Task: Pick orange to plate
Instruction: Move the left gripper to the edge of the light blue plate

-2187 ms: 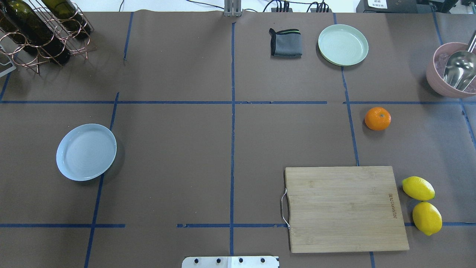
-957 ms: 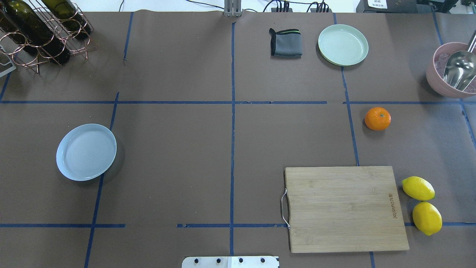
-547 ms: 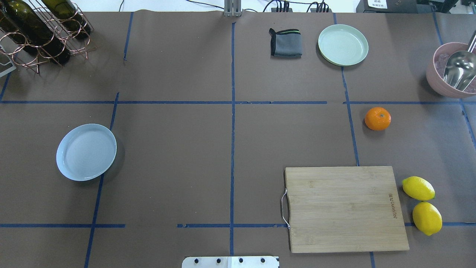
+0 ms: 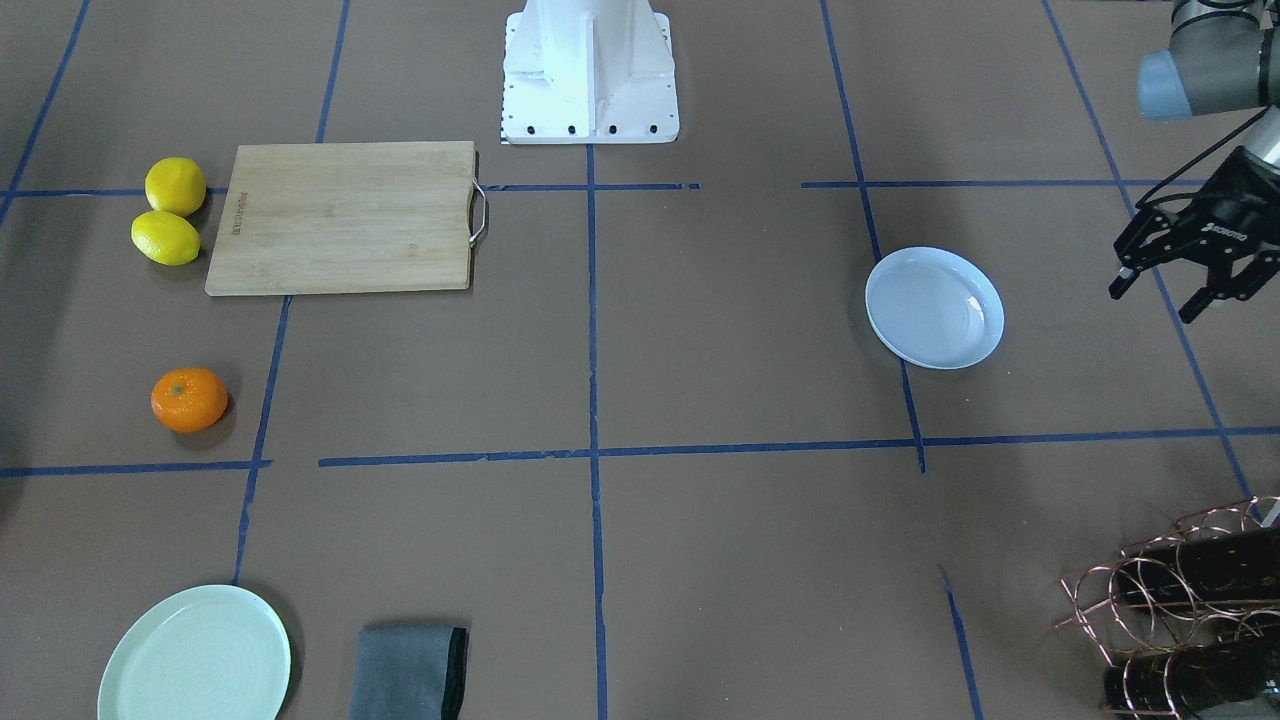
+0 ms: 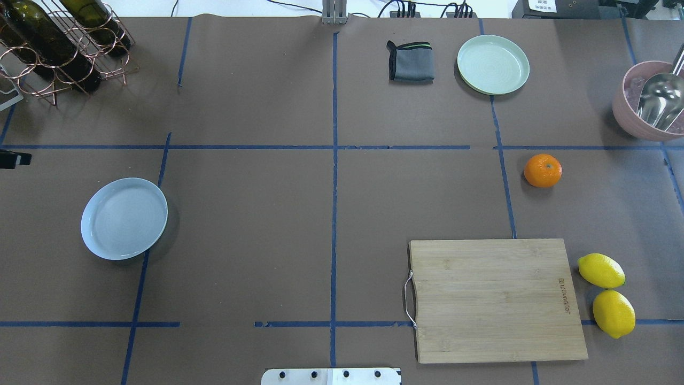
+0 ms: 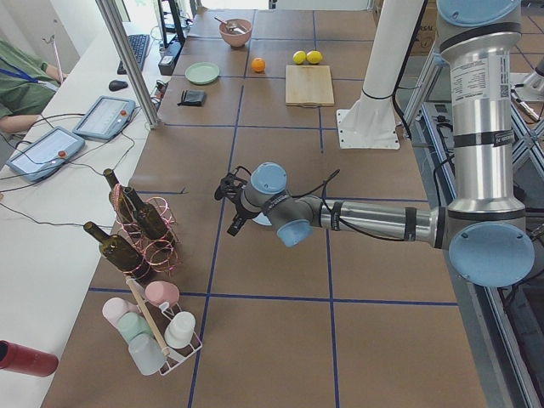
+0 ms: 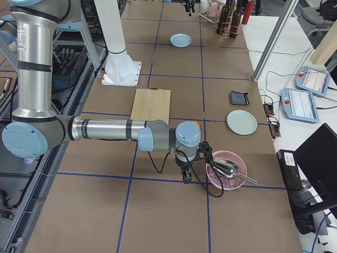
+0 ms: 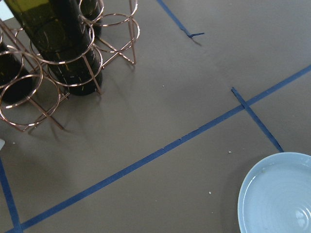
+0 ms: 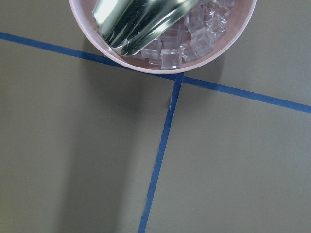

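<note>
orange (image 5: 543,170) lies apart from cutting board (image 5: 497,299), lemons (image 5: 601,270) and pink bowl (image 5: 626,122).

Right gripper (image 7: 185,178): fingers (image 7: 187,179) open and empty. Pink bowl (image 5: 633,126) cut by overhead edge.

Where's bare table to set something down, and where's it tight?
The biggest bare patch is the middle, between the blue plate and the cutting board. The far strip between the wine rack and the folded cloth is also free. The right side is crowded: orange, lemons, green plate, ice bowl.
</note>
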Available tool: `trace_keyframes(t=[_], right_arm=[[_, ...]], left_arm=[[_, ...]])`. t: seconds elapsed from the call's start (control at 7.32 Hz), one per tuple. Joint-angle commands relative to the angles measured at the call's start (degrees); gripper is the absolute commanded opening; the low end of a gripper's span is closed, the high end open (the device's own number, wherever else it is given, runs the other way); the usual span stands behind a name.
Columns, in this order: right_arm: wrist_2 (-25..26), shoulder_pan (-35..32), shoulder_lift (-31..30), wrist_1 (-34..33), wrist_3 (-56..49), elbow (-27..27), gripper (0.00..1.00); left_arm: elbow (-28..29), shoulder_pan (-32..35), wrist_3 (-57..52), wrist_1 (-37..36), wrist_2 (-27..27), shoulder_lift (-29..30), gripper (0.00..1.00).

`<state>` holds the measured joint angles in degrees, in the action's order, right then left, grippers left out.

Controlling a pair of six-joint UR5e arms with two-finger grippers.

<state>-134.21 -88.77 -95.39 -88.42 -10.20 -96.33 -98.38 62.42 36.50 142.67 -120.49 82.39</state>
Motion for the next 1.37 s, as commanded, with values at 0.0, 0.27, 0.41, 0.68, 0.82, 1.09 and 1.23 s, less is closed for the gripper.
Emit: trace_keyframes(t=[0.0, 0.27, 0.41, 0.68, 0.82, 1.09, 1.23], right_arm=[[0.0, 0.0, -0.32, 0.0, 0.0, -0.08, 1.0], [-0.18, 0.0, -0.41, 0.0, -0.09, -0.17, 1.0], [-0.18, 0.0, -0.41, 0.0, -0.09, -0.17, 1.0], [-0.18, 0.0, -0.41, 0.0, -0.09, -0.08, 1.0], [-0.18, 0.0, -0.41, 0.0, -0.09, 0.0, 1.0], [-0.18, 0.0, -0.41, 0.0, -0.09, 0.09, 1.0], [-0.18, 0.0, -0.41, 0.0, -0.09, 0.09, 1.0]], left_arm=[[1.95, -10.35, 18.97, 4.79, 10.16, -0.03, 0.61], [4.93, -14.94, 22.82, 8.4, 14.49, -0.03, 0.61], [6.17, -15.91, 22.91, 10.42, 14.5, -0.03, 0.61], [6.36, -18.11, 22.91, 10.53, 14.58, 0.06, 0.61], [6.36, -18.73, 22.74, 10.53, 14.93, 0.06, 0.61], [6.36, -19.88, 22.82, 10.53, 15.46, 0.06, 0.5], [6.36, -20.23, 22.74, 10.44, 15.55, 0.06, 0.31]])
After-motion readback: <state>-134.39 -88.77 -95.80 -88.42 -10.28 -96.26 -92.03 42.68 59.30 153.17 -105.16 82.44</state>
